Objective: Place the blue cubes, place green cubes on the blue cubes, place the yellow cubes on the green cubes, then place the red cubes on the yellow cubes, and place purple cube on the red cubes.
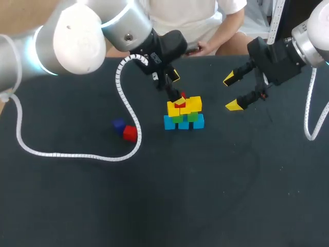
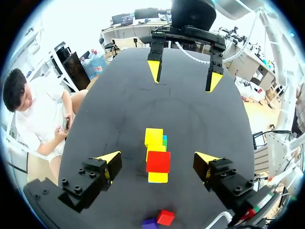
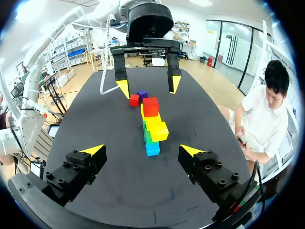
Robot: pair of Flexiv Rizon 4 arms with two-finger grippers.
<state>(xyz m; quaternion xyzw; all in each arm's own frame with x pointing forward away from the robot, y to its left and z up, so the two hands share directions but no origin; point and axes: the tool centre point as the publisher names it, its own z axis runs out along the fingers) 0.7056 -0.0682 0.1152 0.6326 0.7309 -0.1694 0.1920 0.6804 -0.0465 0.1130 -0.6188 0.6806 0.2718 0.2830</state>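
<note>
The black table (image 1: pixel 103 206) fills the head view. The left arm (image 1: pixel 77 36) comes in from the left corner and reaches past the middle toward the far side. The right arm (image 1: pixel 313 31) enters from the far right corner. A white coiled cable (image 1: pixel 72 154) trails from the left arm in a long loop across the tabletop.

Near the table's far middle stands the stack (image 1: pixel 184 114). It has a row of blue cubes (image 1: pixel 169 123) at the base, green cubes (image 1: pixel 193 117) on those, and yellow cubes (image 1: pixel 194 104) on the green. A red cube (image 2: pixel 158 161) rests on the yellow layer at the stack's left end, as the head view shows it.

The left gripper (image 2: pixel 158 160) hangs directly over that red cube. Its jaws are spread wide, with one finger on each side of the cube and a clear gap to both (neither tip touches it in the wrist view).

The right gripper (image 1: pixel 232 92) is to the right of the stack and apart from it, facing it. Its jaws are also spread and hold nothing.

To the left of the stack, inside the cable's curve, a second red cube (image 1: pixel 129 134) and a purple cube (image 3: pixel 142 94) lie just beside each other on the table.
</note>
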